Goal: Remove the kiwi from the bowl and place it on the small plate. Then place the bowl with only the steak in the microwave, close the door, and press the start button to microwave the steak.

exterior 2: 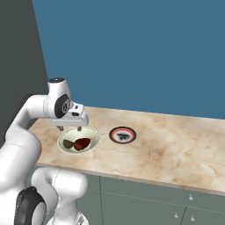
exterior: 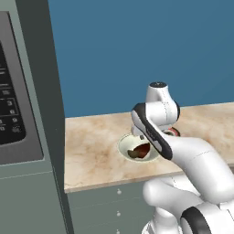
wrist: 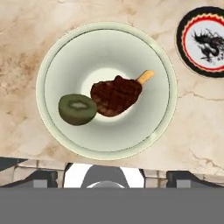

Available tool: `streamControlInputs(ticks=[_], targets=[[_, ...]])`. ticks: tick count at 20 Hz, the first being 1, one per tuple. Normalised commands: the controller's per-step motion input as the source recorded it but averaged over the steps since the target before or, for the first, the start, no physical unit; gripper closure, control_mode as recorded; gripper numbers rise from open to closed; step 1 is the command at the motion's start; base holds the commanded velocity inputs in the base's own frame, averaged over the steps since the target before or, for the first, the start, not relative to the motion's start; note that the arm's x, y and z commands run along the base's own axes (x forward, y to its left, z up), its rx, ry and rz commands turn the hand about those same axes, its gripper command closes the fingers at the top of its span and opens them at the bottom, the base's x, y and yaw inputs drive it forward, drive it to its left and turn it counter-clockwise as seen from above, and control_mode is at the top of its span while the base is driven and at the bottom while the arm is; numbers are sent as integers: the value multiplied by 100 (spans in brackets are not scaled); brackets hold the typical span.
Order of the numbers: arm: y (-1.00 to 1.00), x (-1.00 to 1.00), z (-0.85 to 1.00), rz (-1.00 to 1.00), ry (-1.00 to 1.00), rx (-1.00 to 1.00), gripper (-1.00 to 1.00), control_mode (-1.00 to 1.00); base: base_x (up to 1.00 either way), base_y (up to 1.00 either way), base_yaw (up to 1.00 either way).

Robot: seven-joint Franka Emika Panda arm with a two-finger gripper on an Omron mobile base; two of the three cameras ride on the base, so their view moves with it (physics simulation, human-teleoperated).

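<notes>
The cream bowl [wrist: 51,59] [exterior 2: 95,134] [exterior: 122,145] sits on the marble counter near its front edge. Inside it the green-brown kiwi [wrist: 78,109] [exterior 2: 67,143] lies touching the dark red steak [wrist: 116,96] [exterior 2: 82,143] [exterior: 141,149]. My gripper [exterior 2: 70,128] [wrist: 113,176] hovers just above the bowl, open, with nothing between its fingers. The small plate [wrist: 204,41] [exterior 2: 122,135], red-rimmed with a dark figure at its centre, rests just right of the bowl. The microwave's black keypad [exterior: 9,114] shows at the far left. The door is out of view.
A tall grey cabinet wall [exterior: 45,91] stands between the microwave and the counter. The marble counter [exterior 2: 176,145] stretches far to the right of the plate. A blue wall backs it. Grey drawers [exterior 2: 176,206] run below the counter's front edge.
</notes>
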Motion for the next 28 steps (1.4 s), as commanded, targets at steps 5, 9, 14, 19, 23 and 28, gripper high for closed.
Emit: streamControlInputs(ticks=[5, 9, 14, 19, 23, 28], targets=[[43, 0, -44, -30, 6, 14, -100, -100, 0, 0, 0], [50, 0, -50, -36, 9, 9, -100, -100, 0, 0, 0], [8, 3, -40, -31, 14, 3, -100, -100, 0, 0, 0], [-1, 24, -29, -32, 8, 2, -100, -100, 0, 0, 0], [0, 56, -17, -18, 4, 0, -100, -100, 0, 0, 0], [0, 35, -22, -13, 6, 0, -100, -100, 0, 0, 0]])
